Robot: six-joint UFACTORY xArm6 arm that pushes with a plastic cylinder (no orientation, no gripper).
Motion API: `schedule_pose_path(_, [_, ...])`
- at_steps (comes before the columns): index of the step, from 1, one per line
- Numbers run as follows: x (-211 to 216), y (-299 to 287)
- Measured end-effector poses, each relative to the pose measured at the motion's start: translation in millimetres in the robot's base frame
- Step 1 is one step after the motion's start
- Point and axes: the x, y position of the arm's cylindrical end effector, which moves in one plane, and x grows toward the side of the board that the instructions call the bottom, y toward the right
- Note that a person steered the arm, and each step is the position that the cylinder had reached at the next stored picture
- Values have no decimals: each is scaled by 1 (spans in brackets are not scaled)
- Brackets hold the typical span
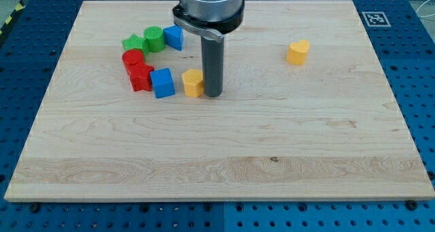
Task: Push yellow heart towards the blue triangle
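My tip (213, 94) rests on the board just right of a yellow block (194, 83), touching or nearly touching its right side. I cannot make out this block's shape for sure. A blue cube-like block (162, 82) lies just to its left. A second blue block (174, 37), which looks like the triangle, sits higher up at the right end of the cluster, partly under the arm's head. A second yellow block (298, 52) lies alone towards the view's upper right, far from the tip.
A cluster curves at the view's upper left: two green blocks (155, 39) (132, 43) and two red blocks (132, 57) (141, 76). The wooden board (272, 157) lies on a blue perforated table. The arm's round head (207, 7) hangs over the board's top middle.
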Motion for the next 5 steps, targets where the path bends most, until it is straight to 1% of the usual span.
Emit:
schedule_pose_path(1, [0, -11])
schedule_pose_path(2, [-5, 7])
schedule_pose_path(3, [-39, 43])
schedule_pose_path(4, [-49, 98])
schedule_pose_path(5, [-49, 155])
